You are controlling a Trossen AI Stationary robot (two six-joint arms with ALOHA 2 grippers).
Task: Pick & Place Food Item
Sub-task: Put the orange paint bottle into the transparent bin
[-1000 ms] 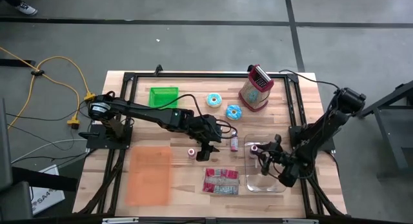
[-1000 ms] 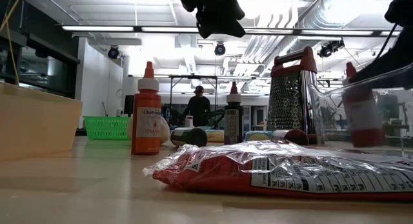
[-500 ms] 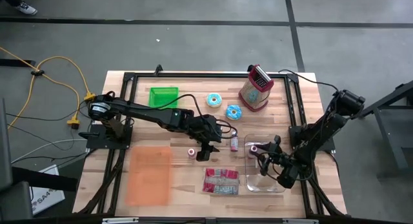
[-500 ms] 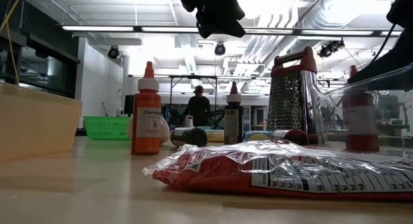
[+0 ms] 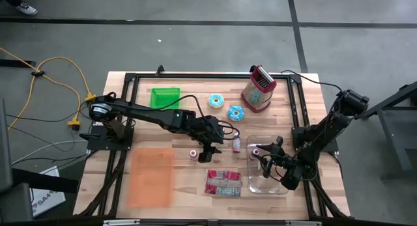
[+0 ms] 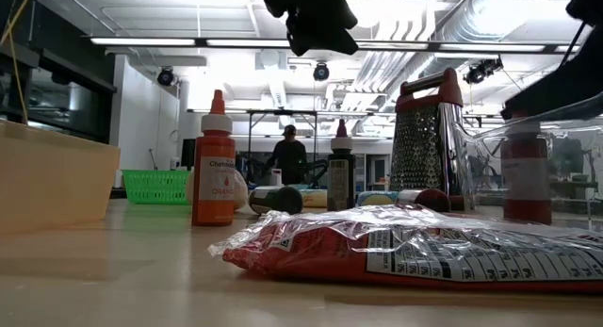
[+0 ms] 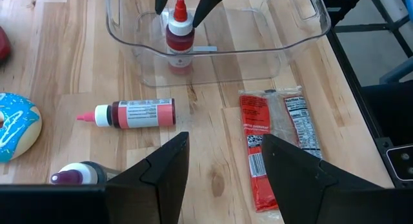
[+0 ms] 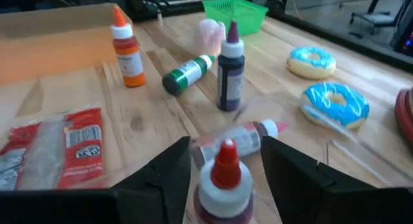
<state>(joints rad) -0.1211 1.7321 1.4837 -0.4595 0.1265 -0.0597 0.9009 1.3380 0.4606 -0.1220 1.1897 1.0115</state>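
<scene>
One small red-capped rigid plastic sauce bottle (image 7: 179,34) stands in clear tub (image 7: 284,46), light, slick; right pincer (image 5: 265,154) spread wide around it, fingers by cap.

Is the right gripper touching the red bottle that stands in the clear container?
Apart. In the left wrist view, the right gripper has its fingers spread on both sides of the red bottle in the clear container, with visible gaps.
</scene>
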